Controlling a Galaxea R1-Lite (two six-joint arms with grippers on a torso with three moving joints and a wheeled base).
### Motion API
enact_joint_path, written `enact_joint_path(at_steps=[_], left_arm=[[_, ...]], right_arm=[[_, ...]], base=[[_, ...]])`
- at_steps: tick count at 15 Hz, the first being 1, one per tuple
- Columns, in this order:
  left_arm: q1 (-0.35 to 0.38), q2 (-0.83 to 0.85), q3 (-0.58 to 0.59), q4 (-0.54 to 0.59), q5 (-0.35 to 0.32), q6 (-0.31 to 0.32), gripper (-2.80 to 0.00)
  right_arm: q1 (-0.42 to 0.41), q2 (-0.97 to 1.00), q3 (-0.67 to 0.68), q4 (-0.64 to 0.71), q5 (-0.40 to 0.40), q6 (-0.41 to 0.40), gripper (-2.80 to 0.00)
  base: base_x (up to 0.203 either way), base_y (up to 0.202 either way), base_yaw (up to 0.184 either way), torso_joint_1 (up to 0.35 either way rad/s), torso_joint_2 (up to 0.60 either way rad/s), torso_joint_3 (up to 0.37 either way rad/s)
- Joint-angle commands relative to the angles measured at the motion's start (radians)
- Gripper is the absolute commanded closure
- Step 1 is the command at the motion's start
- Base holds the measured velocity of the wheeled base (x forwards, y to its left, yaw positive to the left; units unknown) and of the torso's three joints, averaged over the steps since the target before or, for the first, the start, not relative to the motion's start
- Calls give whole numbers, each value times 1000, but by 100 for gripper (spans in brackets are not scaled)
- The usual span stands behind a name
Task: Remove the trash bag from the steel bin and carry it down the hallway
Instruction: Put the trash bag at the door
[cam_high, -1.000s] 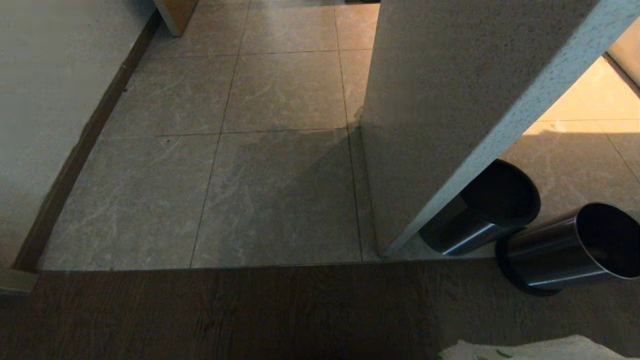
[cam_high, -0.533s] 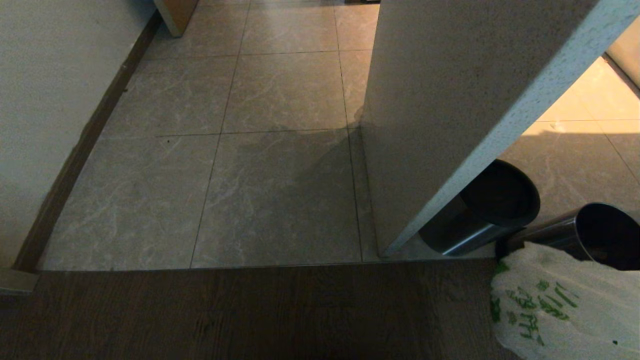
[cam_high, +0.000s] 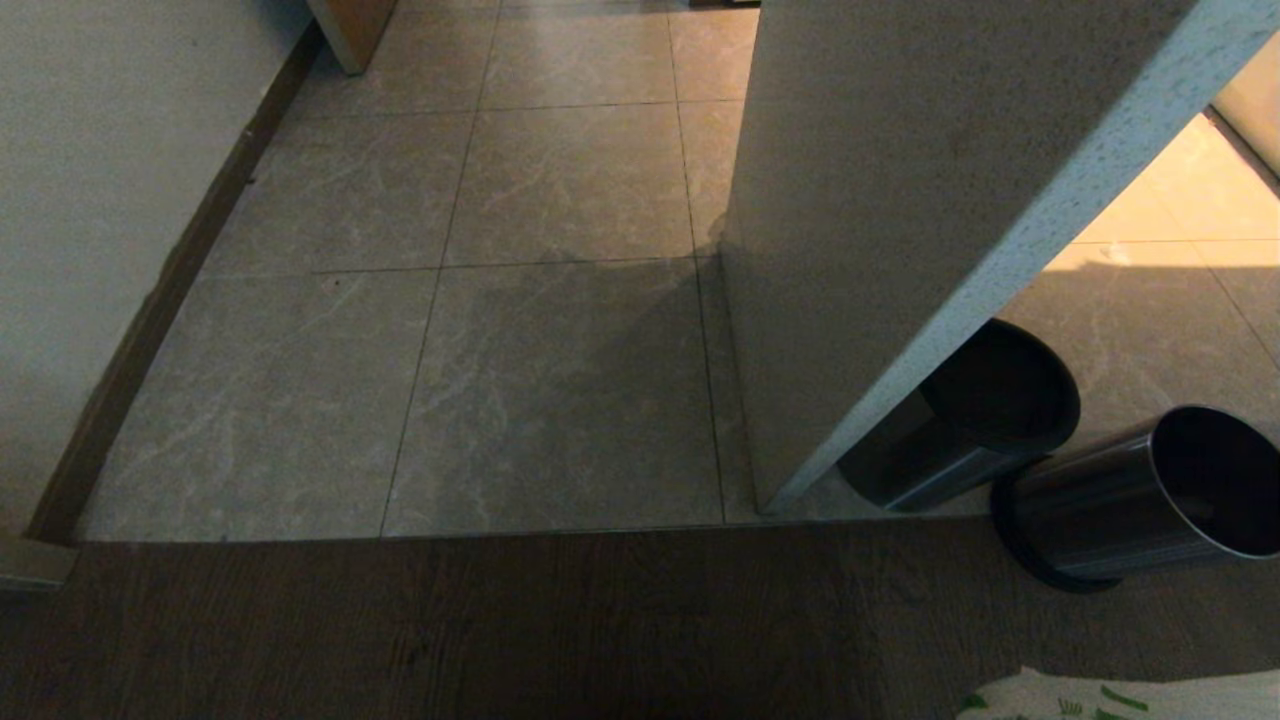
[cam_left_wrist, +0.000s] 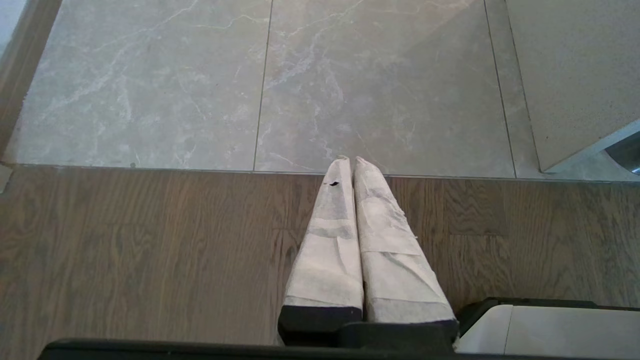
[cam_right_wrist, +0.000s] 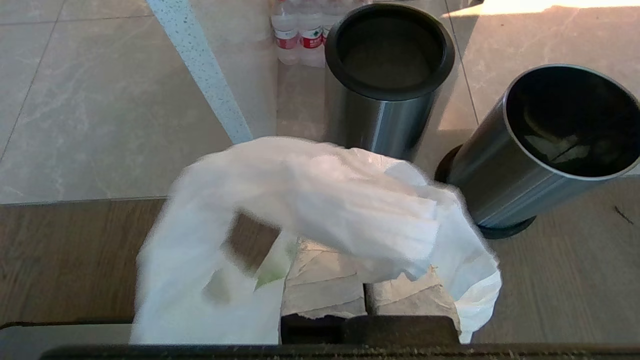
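We see our right end effector (cam_right_wrist: 367, 280) closed on the trash bag (cam_right_wrist: 320, 220), its paper-wrapped fingers (cam_right_wrist: 325, 285) pressed together under the thin white plastic, which drapes over and around them. A patch of green print shows on the bag's lower fold. In the head view only the top edge of the bag (cam_high: 1120, 697) shows, at the near right corner over the dark wood floor (cam_high: 500, 630).

The steel bin (cam_right_wrist: 540, 150) stands just beyond the bag on the right, leaning away from us, its rim bare and some pale scraps lying inside. A second bin with a black rim (cam_right_wrist: 387, 80) stands upright to its left, next to the speckled wall corner (cam_right_wrist: 200, 65), with water bottles (cam_right_wrist: 300, 35) behind it.

Our left end effector (cam_left_wrist: 352, 162) hangs empty with its wrapped fingers (cam_left_wrist: 330, 250) together, above the seam where wood meets the hallway tiles (cam_left_wrist: 350, 85). The hallway (cam_high: 450, 300) runs ahead between the left wall (cam_high: 100, 200) and the pillar (cam_high: 900, 200).
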Motion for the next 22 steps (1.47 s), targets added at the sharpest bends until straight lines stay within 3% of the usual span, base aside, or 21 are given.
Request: enact_joint_path(at_steps=[1, 16, 22], left_arm=[[0, 0, 0, 1, 0, -1, 0], [0, -2, 0, 0, 0, 3, 0], [1, 0, 2, 1, 0, -4, 0]], right_arm=[[0, 2, 40, -3, 0, 5, 0], [0, 2, 40, -3, 0, 7, 0], [0, 2, 40, -3, 0, 7, 0]], base=[[0, 0, 0, 0, 0, 0], [0, 0, 0, 0, 0, 0], [0, 0, 0, 2, 4, 158]])
